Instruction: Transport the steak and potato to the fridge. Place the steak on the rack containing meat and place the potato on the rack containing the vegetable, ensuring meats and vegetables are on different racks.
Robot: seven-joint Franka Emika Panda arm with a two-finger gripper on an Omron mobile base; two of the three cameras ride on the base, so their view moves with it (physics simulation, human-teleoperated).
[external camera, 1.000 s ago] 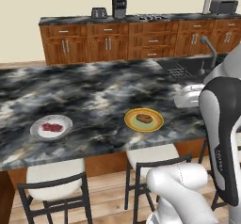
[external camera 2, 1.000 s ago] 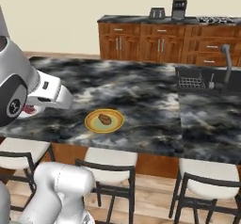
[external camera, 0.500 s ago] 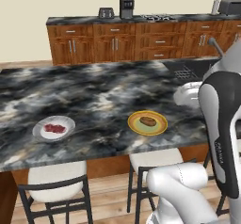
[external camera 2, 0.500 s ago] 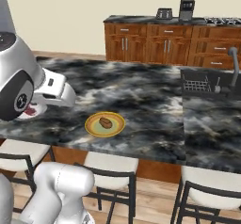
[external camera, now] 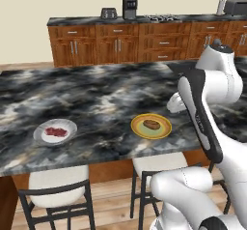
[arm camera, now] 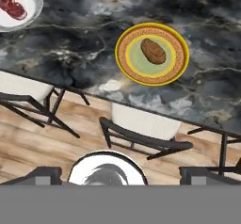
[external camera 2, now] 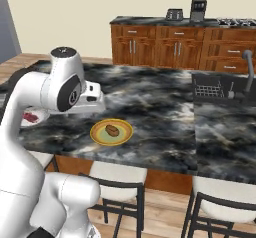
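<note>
Black marbled stone counter [external camera: 96, 98] carried two plates: on the left a pale grey-white plate [external camera: 55, 132] with the steak [external camera: 56, 131], one flat red-pink slab; to its right, well apart, a yellow-rimmed plate [external camera: 151, 126] with a green centre holding the potato [external camera: 151, 124], one small smooth brown oval. In the hand view the steak [arm camera: 13, 7] sat at the top left corner and the potato [arm camera: 153, 51] lay centre-right, upper half, both on the counter far beyond the fingertips. Gripper [arm camera: 115, 175] showed as two small dark tips [arm camera: 44, 174] at the bottom edge, set far apart, jaws wide, nothing between them, neither item touched. In the right base view the potato [external camera 2: 112, 130] sat just below the white hand, near the counter's front edge. Count: one steak, one potato, two plates. Stools [external camera: 60, 183] with pale seats stood under the counter edge, two seen in the left base view. Brown wood cabinets [external camera: 120, 43] ran along the far wall, with a toaster [external camera: 108, 13] and a coffee machine [external camera: 129, 8] on top.
</note>
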